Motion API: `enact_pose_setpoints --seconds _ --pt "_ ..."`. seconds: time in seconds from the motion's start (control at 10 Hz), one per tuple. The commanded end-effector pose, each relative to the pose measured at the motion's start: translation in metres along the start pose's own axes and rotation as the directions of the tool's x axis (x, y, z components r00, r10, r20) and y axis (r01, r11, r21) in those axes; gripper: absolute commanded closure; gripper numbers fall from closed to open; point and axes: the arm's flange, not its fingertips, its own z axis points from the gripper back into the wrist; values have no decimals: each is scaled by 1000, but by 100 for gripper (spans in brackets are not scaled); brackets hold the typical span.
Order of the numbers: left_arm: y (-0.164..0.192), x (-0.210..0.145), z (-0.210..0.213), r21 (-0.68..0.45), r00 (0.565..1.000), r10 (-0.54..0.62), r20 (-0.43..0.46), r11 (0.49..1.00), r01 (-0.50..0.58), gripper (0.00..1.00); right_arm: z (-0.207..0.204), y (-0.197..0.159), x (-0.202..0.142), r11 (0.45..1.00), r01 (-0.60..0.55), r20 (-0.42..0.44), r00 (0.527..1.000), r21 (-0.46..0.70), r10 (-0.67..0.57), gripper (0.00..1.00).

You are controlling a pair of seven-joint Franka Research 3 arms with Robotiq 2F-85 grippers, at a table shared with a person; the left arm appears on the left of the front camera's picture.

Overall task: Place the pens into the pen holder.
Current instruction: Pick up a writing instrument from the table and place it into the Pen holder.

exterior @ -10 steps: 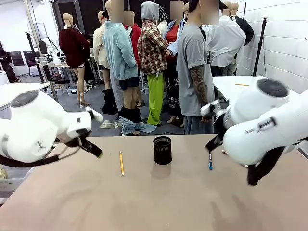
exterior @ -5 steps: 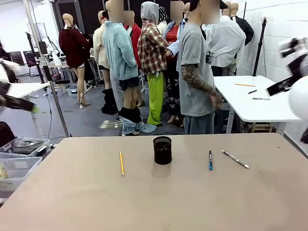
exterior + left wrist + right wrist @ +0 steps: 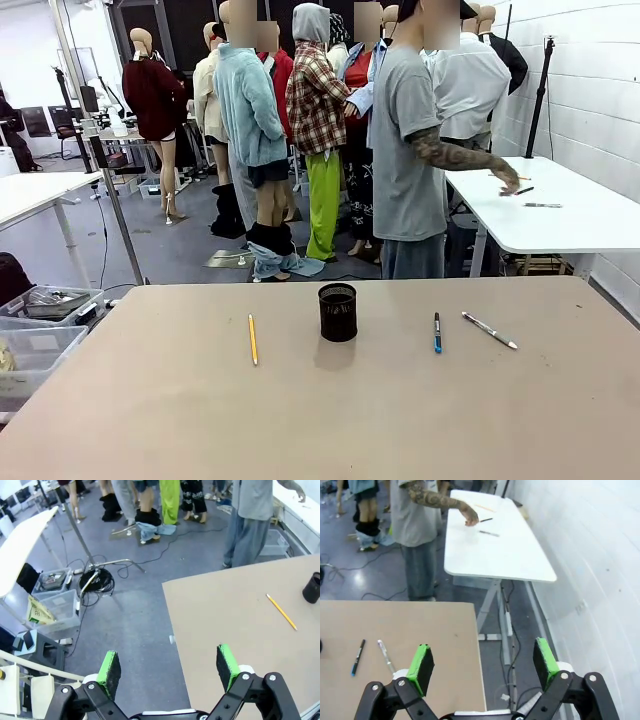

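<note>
The left arm's black two-finger gripper (image 3: 168, 669) is found to be built of jointed black links fastened with round silver pivot pins. Each finger is faced with a bright green pad (image 3: 110, 672), and a white cap is noted at its base. The right arm's black two-finger gripper (image 3: 483, 662) is made alike, with matching green pads (image 3: 421, 662). The person (image 3: 400, 130) is clothed in a grey short-sleeved T-shirt and blue-grey trousers.

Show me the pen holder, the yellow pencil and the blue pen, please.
pen holder (image 3: 338, 315), front view, middle of its mesh wall.
yellow pencil (image 3: 253, 340), front view, middle of its shaft.
blue pen (image 3: 437, 333), front view, middle of its barrel.
</note>
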Motion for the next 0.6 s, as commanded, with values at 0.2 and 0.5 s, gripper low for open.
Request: enact_pose_setpoints --seconds 0.2,0.5 --pt "-1 4 0 22 1000 28 11 999 -28 0 -15 121 -127 965 -248 -102 961 81 256 0" --pt "-1 4 0 22 1000 28 11 999 -28 0 -84 164 -86 897 -386 -189 884 216 426 0"
